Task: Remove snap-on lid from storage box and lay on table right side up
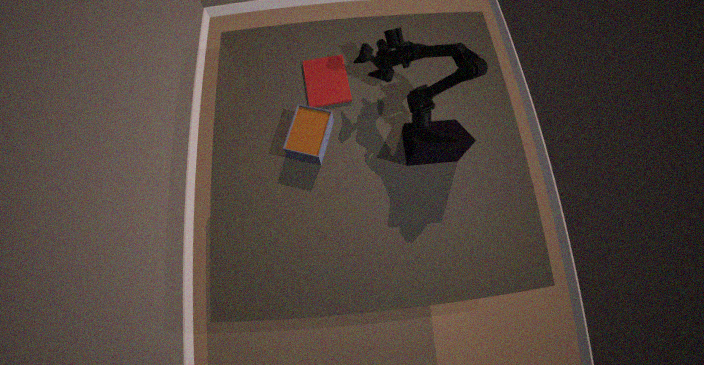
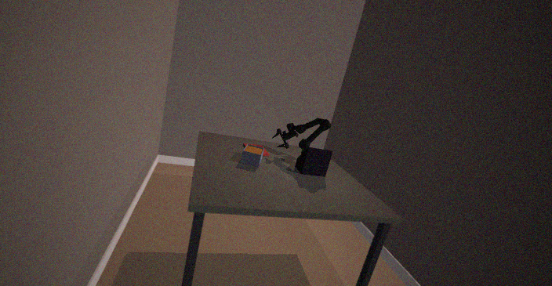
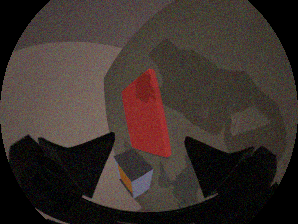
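Note:
The red lid (image 1: 327,81) (image 2: 266,153) (image 3: 146,117) lies flat on the table (image 1: 300,249) (image 2: 251,191), its smooth face up and no raised rim showing. It lies apart from my gripper, just behind the storage box in the top view. The blue-grey storage box (image 1: 305,157) (image 2: 252,159) (image 3: 143,183) stands upright and uncovered, with an orange surface (image 1: 309,131) (image 2: 254,150) showing inside its walls. My gripper (image 1: 363,68) (image 2: 276,142) (image 3: 150,139) is open and empty. It hangs above the table, to the right of the lid in the top view. The lid's underside is hidden.
The arm's dark base (image 1: 437,144) (image 2: 317,161) stands on the table to the right of the box. The lid and the box are close together, with a narrow gap at most. Shadows of the arm fall between the base and the box. Walls rise beyond the table.

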`<state>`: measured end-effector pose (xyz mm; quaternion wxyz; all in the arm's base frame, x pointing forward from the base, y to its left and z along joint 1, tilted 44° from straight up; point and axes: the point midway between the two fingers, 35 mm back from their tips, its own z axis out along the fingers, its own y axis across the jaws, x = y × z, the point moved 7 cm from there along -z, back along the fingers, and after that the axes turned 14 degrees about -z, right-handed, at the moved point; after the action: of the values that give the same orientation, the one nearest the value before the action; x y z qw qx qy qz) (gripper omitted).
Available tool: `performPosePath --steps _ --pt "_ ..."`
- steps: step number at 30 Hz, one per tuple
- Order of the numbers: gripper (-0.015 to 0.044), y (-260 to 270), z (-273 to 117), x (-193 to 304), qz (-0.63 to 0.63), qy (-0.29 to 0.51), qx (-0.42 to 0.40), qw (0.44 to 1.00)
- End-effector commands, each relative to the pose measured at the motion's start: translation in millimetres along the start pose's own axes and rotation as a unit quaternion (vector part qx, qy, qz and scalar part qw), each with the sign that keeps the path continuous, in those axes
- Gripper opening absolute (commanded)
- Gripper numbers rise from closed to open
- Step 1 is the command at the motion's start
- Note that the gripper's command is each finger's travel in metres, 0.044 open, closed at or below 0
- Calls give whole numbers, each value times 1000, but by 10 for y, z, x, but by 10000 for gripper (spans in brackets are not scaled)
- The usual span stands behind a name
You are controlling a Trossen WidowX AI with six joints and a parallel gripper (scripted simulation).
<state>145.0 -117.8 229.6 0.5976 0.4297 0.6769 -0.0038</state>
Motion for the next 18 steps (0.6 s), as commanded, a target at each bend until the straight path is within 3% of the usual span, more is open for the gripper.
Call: performPosePath --steps 1,18 --pt "440 65 -111 -34 1 -7 -3 1000" --pt "440 136 -249 -28 1 -7 -3 1000"
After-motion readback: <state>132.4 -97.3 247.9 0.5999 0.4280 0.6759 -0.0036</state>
